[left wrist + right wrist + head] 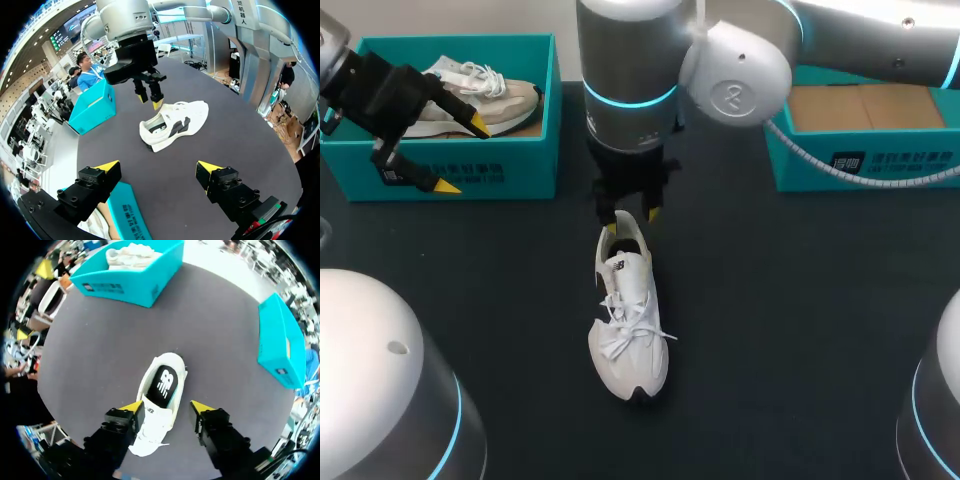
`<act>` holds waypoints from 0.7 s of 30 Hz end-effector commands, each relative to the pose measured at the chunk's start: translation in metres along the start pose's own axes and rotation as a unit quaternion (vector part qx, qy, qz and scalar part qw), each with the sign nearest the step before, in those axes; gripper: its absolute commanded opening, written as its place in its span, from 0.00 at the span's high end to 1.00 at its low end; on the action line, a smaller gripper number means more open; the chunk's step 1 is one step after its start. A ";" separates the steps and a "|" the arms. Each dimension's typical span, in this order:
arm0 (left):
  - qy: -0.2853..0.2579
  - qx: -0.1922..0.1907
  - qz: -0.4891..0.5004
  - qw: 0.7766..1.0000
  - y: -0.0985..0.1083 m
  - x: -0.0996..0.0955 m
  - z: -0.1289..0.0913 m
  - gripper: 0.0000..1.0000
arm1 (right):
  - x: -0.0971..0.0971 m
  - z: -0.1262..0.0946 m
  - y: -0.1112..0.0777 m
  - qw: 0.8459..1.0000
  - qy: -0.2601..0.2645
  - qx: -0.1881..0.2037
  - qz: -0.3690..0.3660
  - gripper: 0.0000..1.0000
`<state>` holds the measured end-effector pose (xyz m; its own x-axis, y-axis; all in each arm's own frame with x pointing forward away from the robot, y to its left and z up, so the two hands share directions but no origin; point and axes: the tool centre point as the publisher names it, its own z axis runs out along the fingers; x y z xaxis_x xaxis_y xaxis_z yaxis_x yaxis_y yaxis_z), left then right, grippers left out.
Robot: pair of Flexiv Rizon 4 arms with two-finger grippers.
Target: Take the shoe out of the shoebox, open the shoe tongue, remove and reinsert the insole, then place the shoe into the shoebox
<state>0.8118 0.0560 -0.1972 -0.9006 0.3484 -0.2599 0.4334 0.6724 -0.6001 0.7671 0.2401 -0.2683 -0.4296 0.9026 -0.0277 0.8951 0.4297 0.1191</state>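
A white laced shoe (628, 325) lies on the dark table's middle, heel toward the back. In the right wrist view its black insole (165, 382) with a white logo shows inside the opening. My right gripper (631, 220) hangs over the heel, open, its yellow tips either side of the shoe's rear (160, 390); nothing is held. The left wrist view shows that gripper (150, 100) just above the shoe (175, 122). My left gripper (462, 155) is open over the front wall of the left teal shoebox (510, 170), holding nothing.
The left shoebox holds another beige and white shoe (470, 95). A second teal shoebox (860, 160) with a brown inside stands at the back right, under my right arm. My arm bases fill both front corners.
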 end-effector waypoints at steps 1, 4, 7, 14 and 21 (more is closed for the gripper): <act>0.001 -0.001 0.000 1.000 0.000 0.001 -0.001 0.00 | 0.005 -0.003 -0.001 0.995 -0.028 -0.027 -0.092 0.00; 0.001 -0.001 0.000 1.000 0.000 0.001 -0.001 0.00 | 0.005 -0.003 -0.001 0.995 -0.028 -0.027 -0.092 0.00; 0.001 -0.001 0.000 1.000 0.000 0.001 -0.001 0.00 | 0.005 -0.003 -0.001 0.995 -0.028 -0.027 -0.092 0.00; 0.001 -0.001 0.000 1.000 0.000 0.001 -0.001 0.00 | 0.006 0.013 0.028 0.907 -0.055 0.046 -0.415 0.00; 0.001 -0.001 0.000 1.000 0.000 0.001 -0.001 0.00 | 0.002 0.040 0.046 0.863 -0.055 0.051 -0.500 0.00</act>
<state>0.8118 0.0560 -0.1972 -0.9006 0.3485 -0.2599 0.4334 0.6723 -0.6001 0.8014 0.2520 -0.2902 -0.8431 0.5086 -0.1746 0.5068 0.8601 0.0584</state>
